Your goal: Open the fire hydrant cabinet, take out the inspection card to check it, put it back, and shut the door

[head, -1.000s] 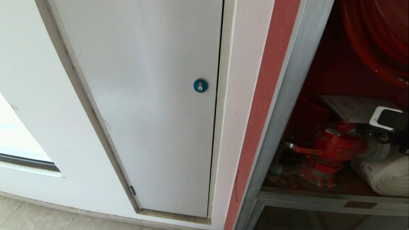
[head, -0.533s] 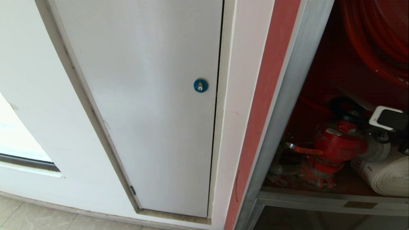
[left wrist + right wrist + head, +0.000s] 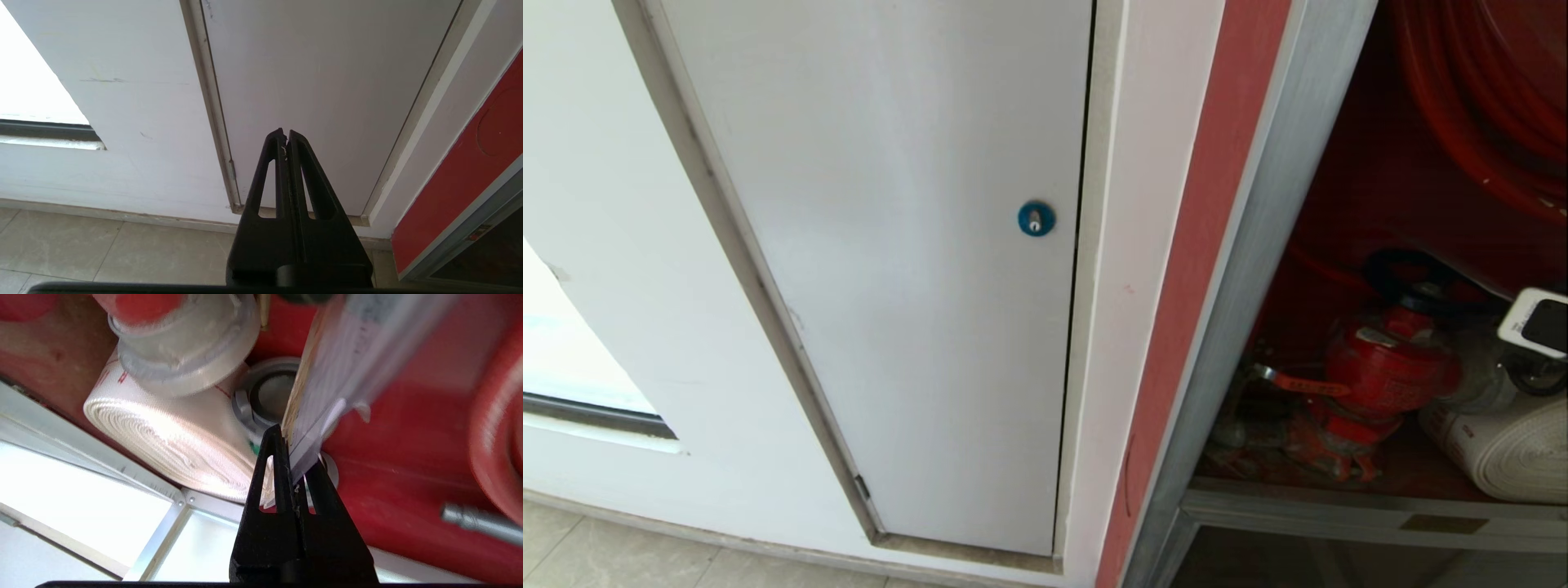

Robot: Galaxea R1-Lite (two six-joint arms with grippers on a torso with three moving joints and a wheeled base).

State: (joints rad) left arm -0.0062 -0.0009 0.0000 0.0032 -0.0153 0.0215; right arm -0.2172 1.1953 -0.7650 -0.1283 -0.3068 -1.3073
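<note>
Inside the fire hydrant cabinet (image 3: 1241,269), the right gripper (image 3: 293,465) is clamped on the inspection card (image 3: 327,388). Its print is unreadable. The left gripper (image 3: 286,136) hangs closed, empty.

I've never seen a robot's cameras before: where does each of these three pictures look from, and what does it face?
Head view: from the robot's head, facing down at a plain white panel and the red-lined fire hydrant cabinet; a corner of the right arm shows.
Left wrist view: behind the left gripper, fingers shut, facing that panel.
Right wrist view: behind the right gripper, pinching the thin white inspection card inside the cabinet.
Shared: the head and right wrist views both show the white rolled hose.
</note>
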